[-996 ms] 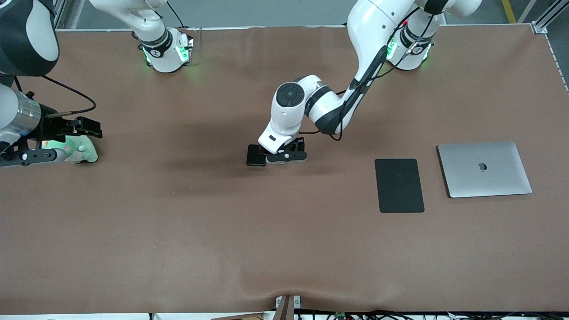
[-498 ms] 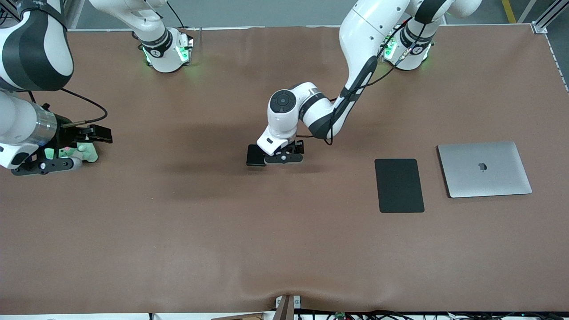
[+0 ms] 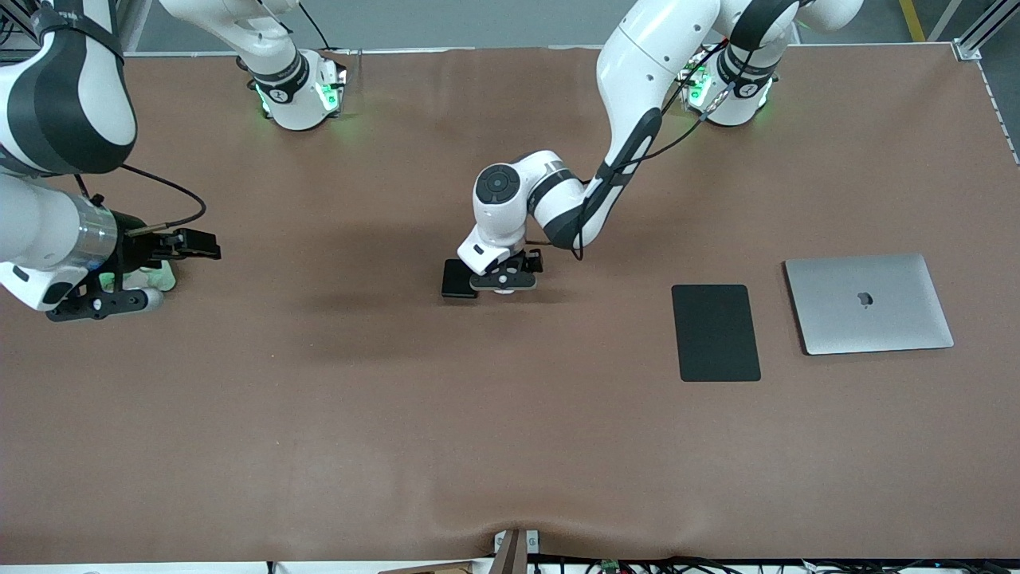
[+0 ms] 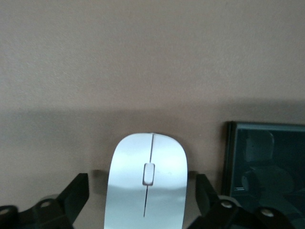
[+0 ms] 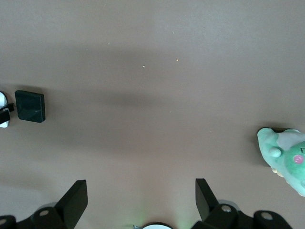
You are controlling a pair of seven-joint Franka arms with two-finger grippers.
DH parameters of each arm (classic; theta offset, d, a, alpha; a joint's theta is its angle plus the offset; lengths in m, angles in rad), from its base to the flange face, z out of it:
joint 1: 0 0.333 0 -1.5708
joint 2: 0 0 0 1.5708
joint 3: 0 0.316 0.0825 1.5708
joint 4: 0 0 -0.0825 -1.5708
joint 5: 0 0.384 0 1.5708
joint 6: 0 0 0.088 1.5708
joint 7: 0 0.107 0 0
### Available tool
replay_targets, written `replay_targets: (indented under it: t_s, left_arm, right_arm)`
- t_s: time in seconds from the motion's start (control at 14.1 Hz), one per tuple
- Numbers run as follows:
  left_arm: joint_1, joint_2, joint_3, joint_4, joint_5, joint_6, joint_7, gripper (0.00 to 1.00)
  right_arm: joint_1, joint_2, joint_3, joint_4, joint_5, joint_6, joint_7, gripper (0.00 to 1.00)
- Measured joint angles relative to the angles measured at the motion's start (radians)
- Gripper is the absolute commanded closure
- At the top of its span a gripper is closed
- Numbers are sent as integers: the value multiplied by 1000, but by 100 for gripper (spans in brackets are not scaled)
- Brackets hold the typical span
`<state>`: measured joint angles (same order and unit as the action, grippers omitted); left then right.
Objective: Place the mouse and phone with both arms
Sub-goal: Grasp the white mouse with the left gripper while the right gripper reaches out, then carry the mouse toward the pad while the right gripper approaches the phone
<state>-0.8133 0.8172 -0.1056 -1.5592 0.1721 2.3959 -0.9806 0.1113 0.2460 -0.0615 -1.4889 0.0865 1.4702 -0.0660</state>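
A high front camera faces both robots across the table, while each wrist camera looks straight down, the left closest, and all three share the phone.

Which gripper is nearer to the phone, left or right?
Left. The left gripper straddles the mouse right beside the phone; the right gripper is at the right arm's end.

The mouse looks like smooth white plastic with a soft shine. The phone is glossy black and mirrors shapes. The table cover is matt brown, smooth and flat. The laptop seems brushed grey metal, the mat flat matt black. The toy looks like soft plush.
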Motion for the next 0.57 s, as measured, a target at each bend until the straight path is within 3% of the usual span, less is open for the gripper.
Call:
replay_targets:
  t_s: [0.07,0.28,0.43,0.57]
  left_arm:
    - [0,1,0,0,1,0,0,78]
    - [1,-2,5,12,2,0,0,80]
    - [5,-6,8,20,2,-20,0,78]
    - [20,-29,17,33,3,-75,4,67]
  right_arm:
    - [4,4,0,0,4,0,8,0]
    - [29,13,1,0,8,15,44,0]
    - [54,19,3,0,8,30,95,0]
    - [87,28,4,0,9,48,141,0]
